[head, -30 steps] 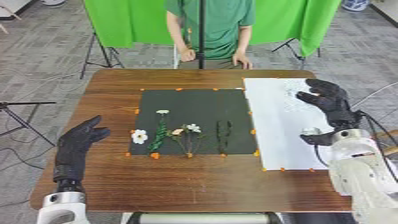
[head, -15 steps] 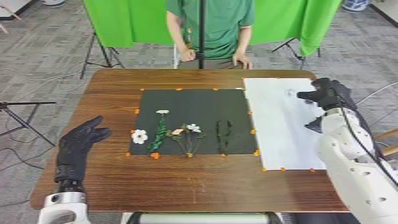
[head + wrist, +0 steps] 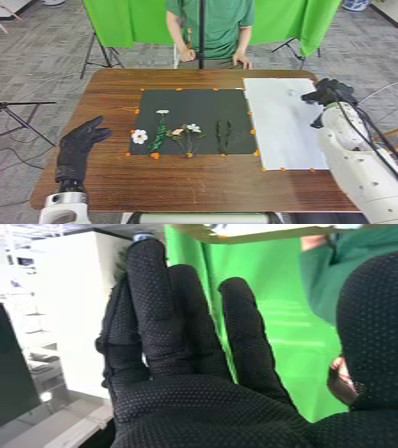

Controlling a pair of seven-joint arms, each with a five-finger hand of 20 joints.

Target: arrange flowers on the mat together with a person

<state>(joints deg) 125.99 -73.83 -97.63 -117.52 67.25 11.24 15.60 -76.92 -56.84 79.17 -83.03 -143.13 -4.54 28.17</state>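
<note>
A dark mat (image 3: 191, 107) on the table holds a white flower (image 3: 139, 136) at its lower left, a braided green stem (image 3: 159, 135) under a small pale flower (image 3: 163, 111), a small bunch with cream and white blossoms (image 3: 193, 128), and dark green leaves (image 3: 224, 136). On the white sheet (image 3: 284, 135) lies a small pale item (image 3: 291, 92), too small to identify. My right hand (image 3: 336, 91) is over the sheet's far right edge, right of that item. The right wrist view shows this hand (image 3: 204, 409) with straight fingers and nothing held. Left of the mat, my left hand (image 3: 82, 142) hovers open.
Orange tabs (image 3: 155, 155) edge the mat and sheet. The brown table (image 3: 169, 185) ends just past the sheet on the right. A black pole stands upright beyond the table's far edge, before a green curtain (image 3: 293, 25).
My right hand has turned and drawn slightly right, while its forearm has swung up over the sheet's right edge. The left hand and the flowers on the dark mat stay put.
</note>
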